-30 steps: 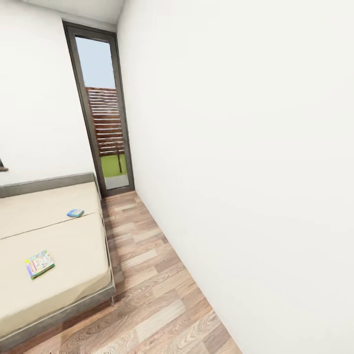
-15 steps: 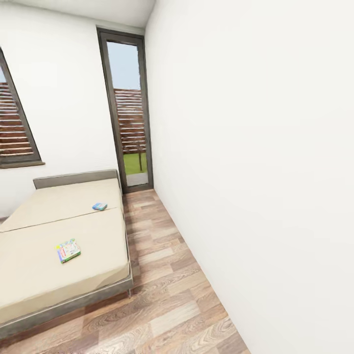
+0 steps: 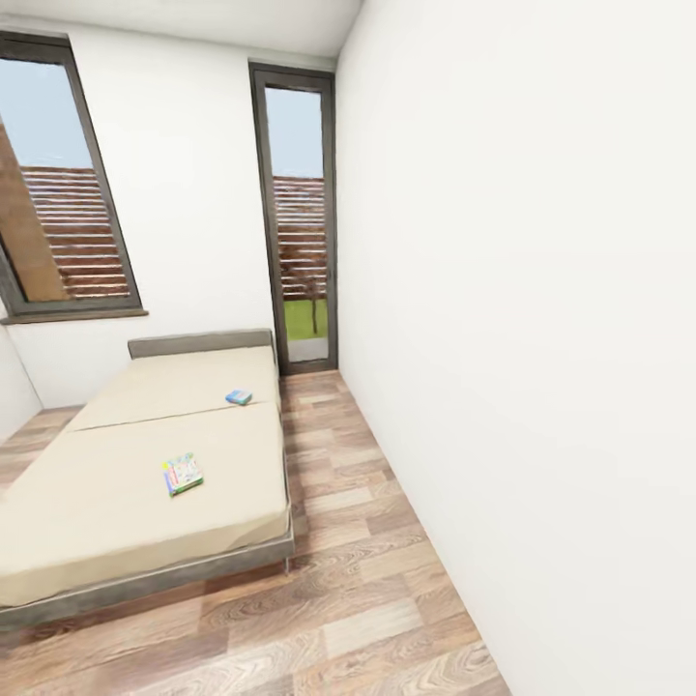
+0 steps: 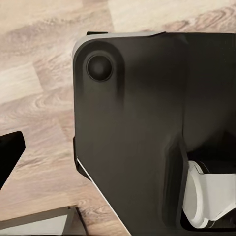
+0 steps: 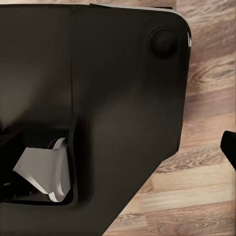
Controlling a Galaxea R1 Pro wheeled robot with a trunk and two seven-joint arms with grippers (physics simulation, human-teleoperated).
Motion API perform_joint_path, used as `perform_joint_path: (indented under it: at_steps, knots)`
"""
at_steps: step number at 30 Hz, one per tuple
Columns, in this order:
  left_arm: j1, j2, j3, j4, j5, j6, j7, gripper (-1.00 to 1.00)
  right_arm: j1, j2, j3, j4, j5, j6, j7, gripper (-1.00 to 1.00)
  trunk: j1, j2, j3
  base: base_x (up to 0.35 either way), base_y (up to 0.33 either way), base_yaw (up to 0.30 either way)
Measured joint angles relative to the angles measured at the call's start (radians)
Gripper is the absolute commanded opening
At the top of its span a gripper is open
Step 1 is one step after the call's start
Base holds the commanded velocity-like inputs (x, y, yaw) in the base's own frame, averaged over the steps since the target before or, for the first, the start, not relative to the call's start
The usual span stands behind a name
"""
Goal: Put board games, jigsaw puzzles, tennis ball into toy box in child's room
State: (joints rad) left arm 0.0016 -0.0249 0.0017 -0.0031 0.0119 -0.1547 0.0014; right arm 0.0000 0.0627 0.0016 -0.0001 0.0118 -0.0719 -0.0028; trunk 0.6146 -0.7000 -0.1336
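**A:** Step in hand?

**B:** Driving up to the bed (image 3: 116,541), by the look of it. Best to roll along the wood floor (image 3: 367,580) beside the bed's right-hand edge. Keep off the white wall (image 3: 541,338). Stop square to the mattress, near enough to reach in without leaning far.

**A:** Which to go for first?

**B:** Probably the yellow-green board game (image 3: 183,474), lying flat toward the middle of the mattress, nearer the foot. Then the blue board game (image 3: 239,396), also flat, close to the right-hand edge and farther up toward the headboard (image 3: 198,343). Well apart from each other, so likely two separate reaches.

**A:** Counted?

**B:** Two board games, both on the one bed. One headboard. Two windows: a wide window (image 3: 68,184) above the bed and a tall narrow window (image 3: 302,213) down to the floor in the corner.

**A:** Jaws, left gripper and right gripper?

**B:** Cannot tell, either side. From both wrist cameras, the robot's own dark base (image 4: 128,128) with planks underneath, nothing clear of the fingers
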Motion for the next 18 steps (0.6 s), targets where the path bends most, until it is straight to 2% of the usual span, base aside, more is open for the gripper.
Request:
perform_joint_path:
  at_steps: [18]
  knots:
    - [0.000,-0.001,0.002,-0.002,-0.001,-0.004,0.000,1.00,0.000,-0.001,0.001,0.000,0.001,0.001,0.001,1.00,0.000,0.000,-0.003,0.000,0.000,0.246]
